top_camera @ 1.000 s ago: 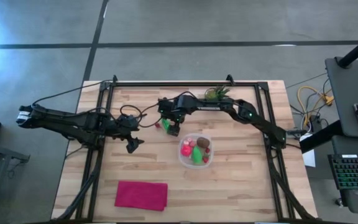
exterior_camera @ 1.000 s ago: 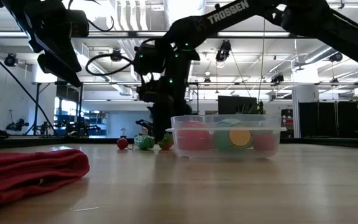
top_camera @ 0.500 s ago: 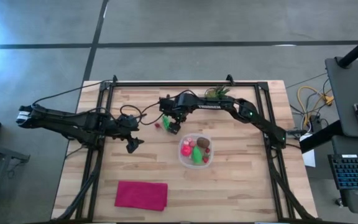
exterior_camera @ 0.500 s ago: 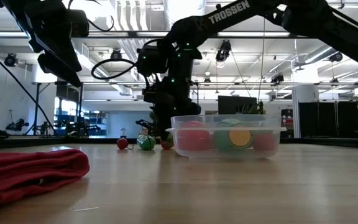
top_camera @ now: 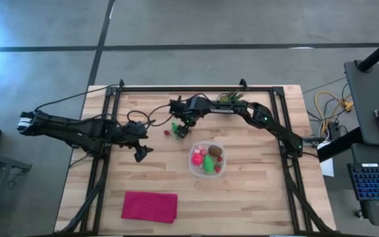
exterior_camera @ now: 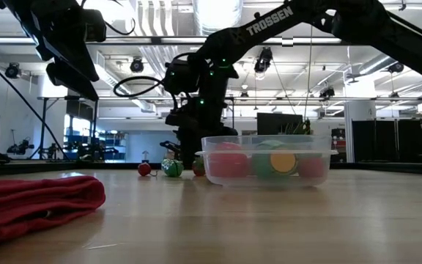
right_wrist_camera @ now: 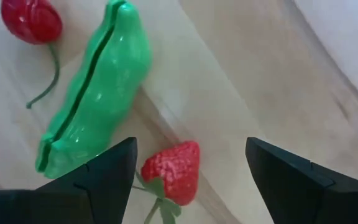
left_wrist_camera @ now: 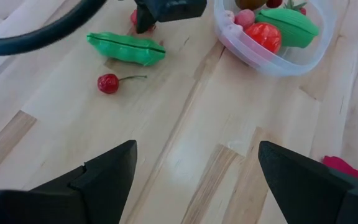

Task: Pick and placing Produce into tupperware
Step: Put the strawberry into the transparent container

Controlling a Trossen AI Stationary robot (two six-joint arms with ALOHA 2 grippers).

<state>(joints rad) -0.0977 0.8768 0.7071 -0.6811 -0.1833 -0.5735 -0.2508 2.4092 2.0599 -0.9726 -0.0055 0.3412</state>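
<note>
Right gripper (right_wrist_camera: 185,180) fingers apart, poised above strawberry (right_wrist_camera: 171,171), which sits between them; pea pod (right_wrist_camera: 92,87) lies alongside, long axis oblique. Left gripper (left_wrist_camera: 194,180) spread, waiting farther off

Right gripper (right_wrist_camera: 188,163) fingers spread wide over the strawberry (right_wrist_camera: 171,171), green pea pod (right_wrist_camera: 93,81) close beside it, cherry (right_wrist_camera: 31,18) just past the pod, tupperware (top_camera: 207,158) near on one side, bare wood open between left gripper (left_wrist_camera: 194,168) and pod.
</note>
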